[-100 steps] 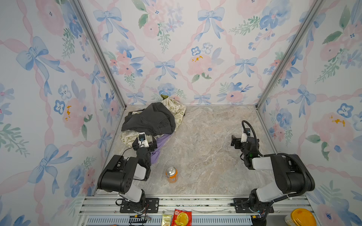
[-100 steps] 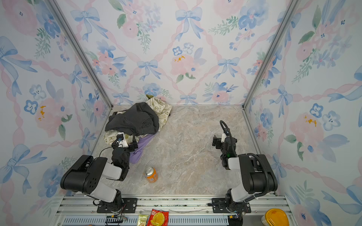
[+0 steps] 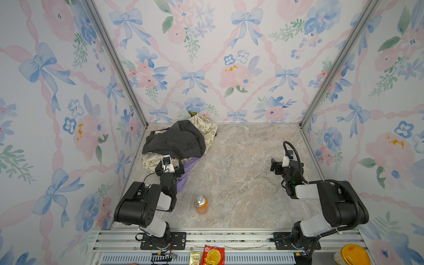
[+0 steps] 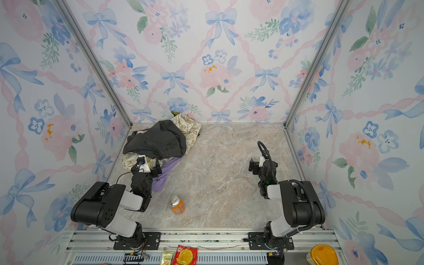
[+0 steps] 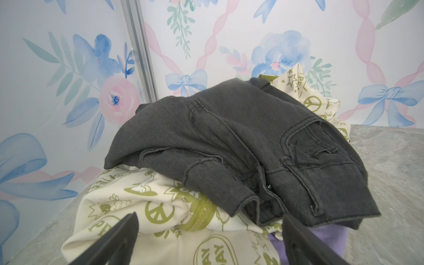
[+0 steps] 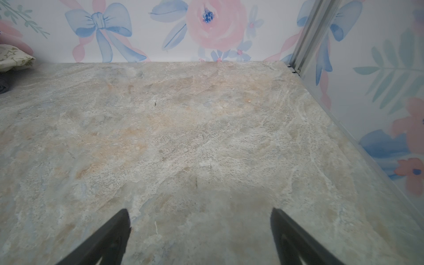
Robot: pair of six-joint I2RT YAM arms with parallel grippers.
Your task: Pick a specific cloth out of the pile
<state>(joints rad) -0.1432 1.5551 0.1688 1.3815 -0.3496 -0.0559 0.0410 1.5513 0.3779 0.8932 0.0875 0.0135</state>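
Observation:
The pile (image 3: 181, 142) lies in the back left corner in both top views. A charcoal-grey garment (image 5: 229, 142) is on top, and a cream cloth with olive-green prints (image 5: 160, 229) lies under and behind it. The lilac-purple cloth (image 3: 191, 168) pokes out at the pile's near edge, mostly covered; its corner (image 5: 330, 238) shows in the left wrist view. My left gripper (image 5: 210, 216) is open just above the cream cloth at the pile's near edge, holding nothing. My right gripper (image 6: 199, 210) is open and empty over bare table on the right (image 3: 276, 166).
An orange can (image 3: 201, 204) stands near the front, right of my left arm. Floral walls close in the left, back and right sides. Snack packets (image 3: 212, 254) and a yellow-lidded tub (image 3: 352, 254) sit beyond the front rail.

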